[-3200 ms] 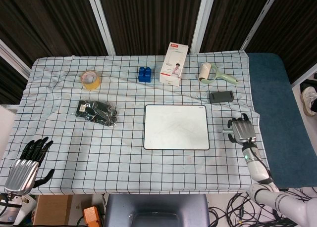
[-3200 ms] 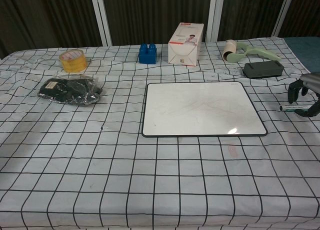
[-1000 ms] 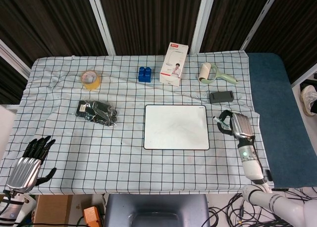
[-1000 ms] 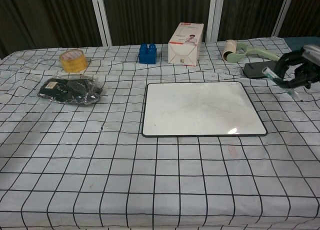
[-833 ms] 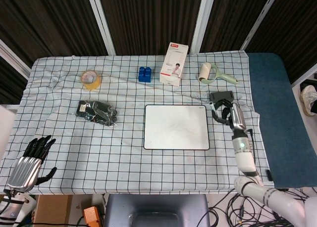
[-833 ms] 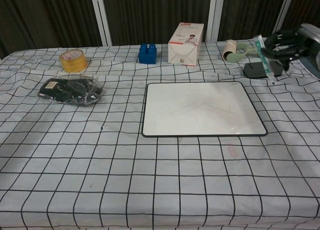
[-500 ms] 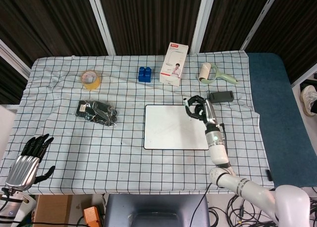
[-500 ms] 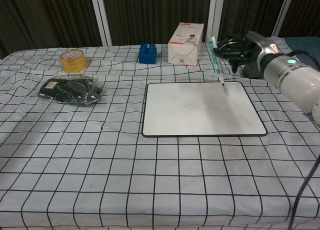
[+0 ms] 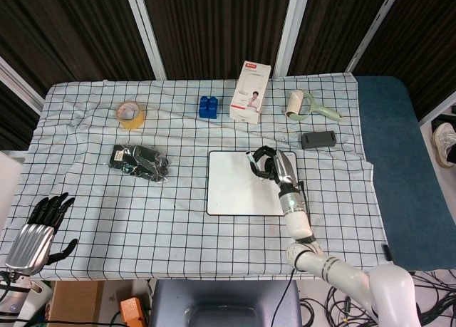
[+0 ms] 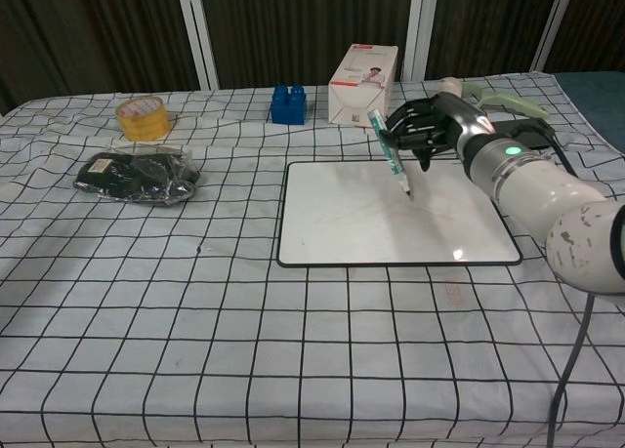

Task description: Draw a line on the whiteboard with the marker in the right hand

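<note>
Resting idle with fingers spread at the near left corner, left hand (image 9: 32, 238); gripping marker (image 10: 390, 153) over whiteboard (image 10: 342, 224), right hand (image 10: 430, 124), marker tilted, tip down just above the board's middle, seemingly poised to touch and stroke

Glossy whiteboard (image 10: 391, 214) on creased checked cloth (image 10: 293, 350); crinkly plastic bag (image 10: 137, 177); cardboard box (image 10: 362, 72).

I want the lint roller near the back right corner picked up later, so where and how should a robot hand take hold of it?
Best bet is the lint roller's pale green handle, which lies flat on the cloth pointing right, away from the roll end. Come down from above and close across the handle's narrow width. The dark case just in front leaves less room from the near side.
</note>
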Available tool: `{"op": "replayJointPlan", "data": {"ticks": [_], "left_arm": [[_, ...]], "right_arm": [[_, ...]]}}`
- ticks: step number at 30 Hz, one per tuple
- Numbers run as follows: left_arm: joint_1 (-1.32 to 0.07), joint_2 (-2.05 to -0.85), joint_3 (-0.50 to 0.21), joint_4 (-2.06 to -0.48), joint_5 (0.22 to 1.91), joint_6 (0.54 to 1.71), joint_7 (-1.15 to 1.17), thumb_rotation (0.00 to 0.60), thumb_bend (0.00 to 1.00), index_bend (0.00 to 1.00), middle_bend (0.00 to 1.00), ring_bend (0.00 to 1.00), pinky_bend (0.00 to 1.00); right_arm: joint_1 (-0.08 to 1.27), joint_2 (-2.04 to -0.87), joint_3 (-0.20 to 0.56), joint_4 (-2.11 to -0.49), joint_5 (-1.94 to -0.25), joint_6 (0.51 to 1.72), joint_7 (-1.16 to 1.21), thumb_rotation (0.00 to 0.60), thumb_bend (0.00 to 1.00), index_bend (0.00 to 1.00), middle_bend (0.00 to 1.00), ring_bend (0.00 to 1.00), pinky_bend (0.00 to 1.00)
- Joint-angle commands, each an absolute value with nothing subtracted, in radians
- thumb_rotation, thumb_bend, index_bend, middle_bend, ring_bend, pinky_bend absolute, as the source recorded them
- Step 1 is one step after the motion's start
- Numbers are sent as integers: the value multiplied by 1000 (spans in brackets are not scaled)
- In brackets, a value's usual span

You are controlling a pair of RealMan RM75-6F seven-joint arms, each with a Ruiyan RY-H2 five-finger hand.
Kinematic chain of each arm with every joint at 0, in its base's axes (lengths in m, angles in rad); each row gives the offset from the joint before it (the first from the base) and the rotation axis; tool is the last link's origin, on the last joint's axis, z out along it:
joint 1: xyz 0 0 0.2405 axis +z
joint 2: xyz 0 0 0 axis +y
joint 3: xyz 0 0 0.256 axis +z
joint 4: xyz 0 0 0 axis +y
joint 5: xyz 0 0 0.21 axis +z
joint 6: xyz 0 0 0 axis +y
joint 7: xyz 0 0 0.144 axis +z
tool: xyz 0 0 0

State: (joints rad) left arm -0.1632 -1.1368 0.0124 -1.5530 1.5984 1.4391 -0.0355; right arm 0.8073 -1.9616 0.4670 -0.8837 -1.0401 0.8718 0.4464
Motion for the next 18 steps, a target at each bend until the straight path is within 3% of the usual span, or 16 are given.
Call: {"op": "replayJointPlan", "data": {"ticks": [1,18], "left_arm": [[-163,-1137,13,-1553,1599,1439,-35,600,315,0,0,0,6],[-159,-1133,15,-1553,1605,1449,-39,600,315,0,0,0,6]], "right_arm": [[807,-1966,465,-880,-1042,870,446,600,493,1000,786,773,749],[786,-1981,434,-866,-1066,868,422,600,493,1000,785,773,749]]}}
